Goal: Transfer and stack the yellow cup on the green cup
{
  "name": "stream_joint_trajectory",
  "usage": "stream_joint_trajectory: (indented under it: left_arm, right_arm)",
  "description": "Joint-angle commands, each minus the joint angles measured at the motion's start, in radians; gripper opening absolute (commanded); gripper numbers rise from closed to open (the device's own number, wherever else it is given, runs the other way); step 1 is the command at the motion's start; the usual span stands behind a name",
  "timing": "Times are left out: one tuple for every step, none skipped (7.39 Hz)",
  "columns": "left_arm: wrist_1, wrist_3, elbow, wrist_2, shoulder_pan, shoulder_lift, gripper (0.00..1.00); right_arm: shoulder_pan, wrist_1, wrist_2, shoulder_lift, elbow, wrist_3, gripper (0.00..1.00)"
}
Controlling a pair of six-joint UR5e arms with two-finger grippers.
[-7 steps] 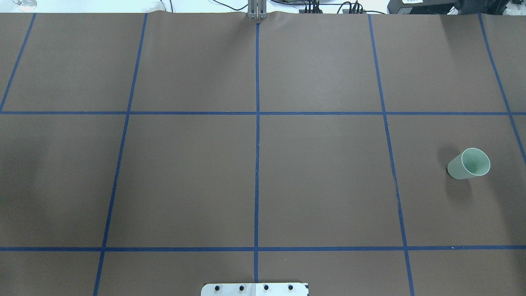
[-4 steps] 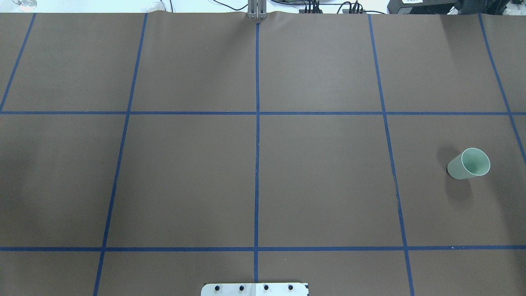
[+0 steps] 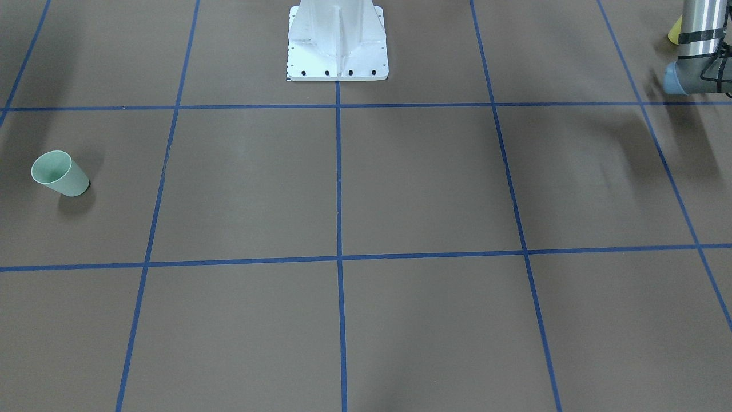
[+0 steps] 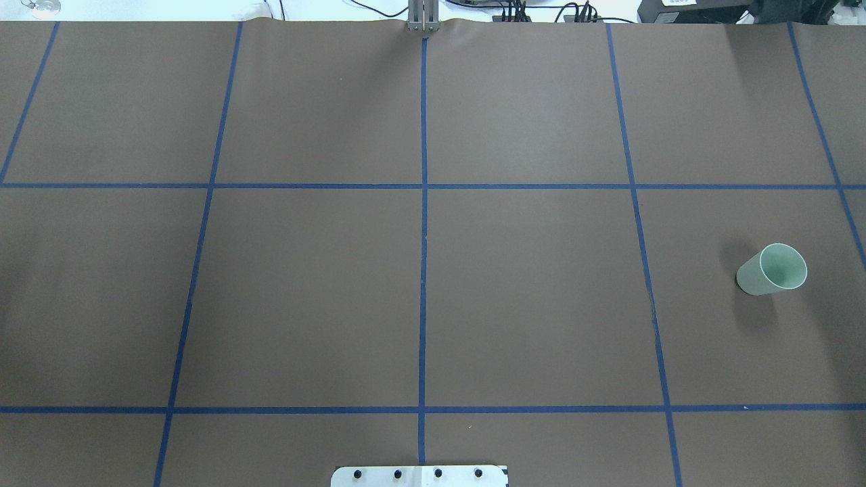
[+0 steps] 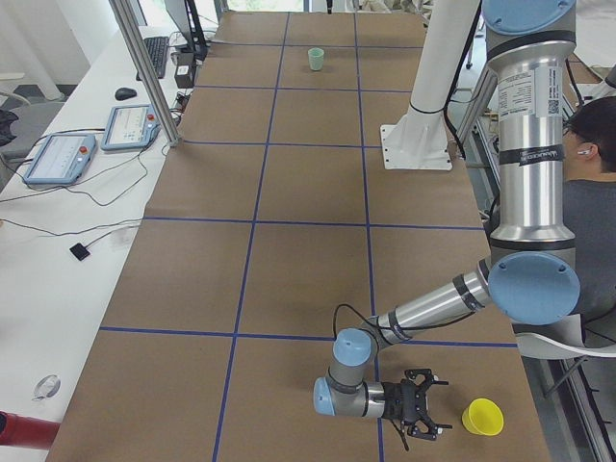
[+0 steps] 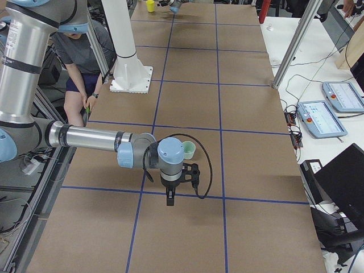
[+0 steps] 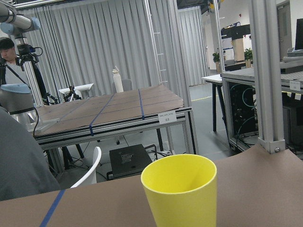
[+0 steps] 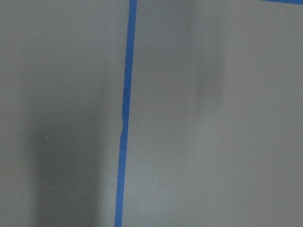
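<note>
The yellow cup (image 5: 482,417) stands upright near the robot-side edge of the table at the robot's left end. It shows at the bottom of the left wrist view (image 7: 180,189), close ahead. My left gripper (image 5: 430,406) lies low and level, pointing at the cup with a short gap; it is open. The green cup (image 4: 771,269) stands upright and empty toward the table's right end; it also shows in the front-facing view (image 3: 59,173). My right gripper (image 6: 170,196) points down beside the green cup (image 6: 189,149); it is open. Neither gripper shows in the overhead view.
Brown table cover (image 4: 528,297) with a blue tape grid. The white robot base (image 3: 337,40) stands at the near middle edge. An operator (image 5: 589,183) sits behind the robot. Two tablets (image 5: 96,140) and cables lie on the side bench.
</note>
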Motion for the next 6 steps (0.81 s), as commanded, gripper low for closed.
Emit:
stream_joint_trajectory:
  left_arm:
    - [0.004,0.005,0.010,-0.040,0.001,0.001,1.00]
    - [0.004,0.005,0.020,-0.040,0.003,0.002,1.00]
    - [0.004,0.005,0.025,-0.043,0.003,0.004,1.00]
    - [0.007,0.014,0.028,-0.064,0.003,0.005,1.00]
    - [0.019,0.037,0.030,-0.080,0.003,0.005,1.00]
    - [0.027,0.059,0.030,-0.081,0.003,0.005,1.00]
  right_arm:
    - [0.000,-0.001,0.000,0.001,0.002,0.000,0.99]
    - [0.000,-0.003,0.000,0.001,0.002,0.000,0.99]
    - [0.000,-0.003,0.000,-0.001,0.002,0.000,0.99]
    - [0.000,-0.004,0.000,0.001,0.002,0.000,0.99]
    - [0.000,-0.004,0.000,0.004,0.000,0.000,0.99]
    - [0.000,-0.004,-0.001,0.007,0.002,0.000,0.99]
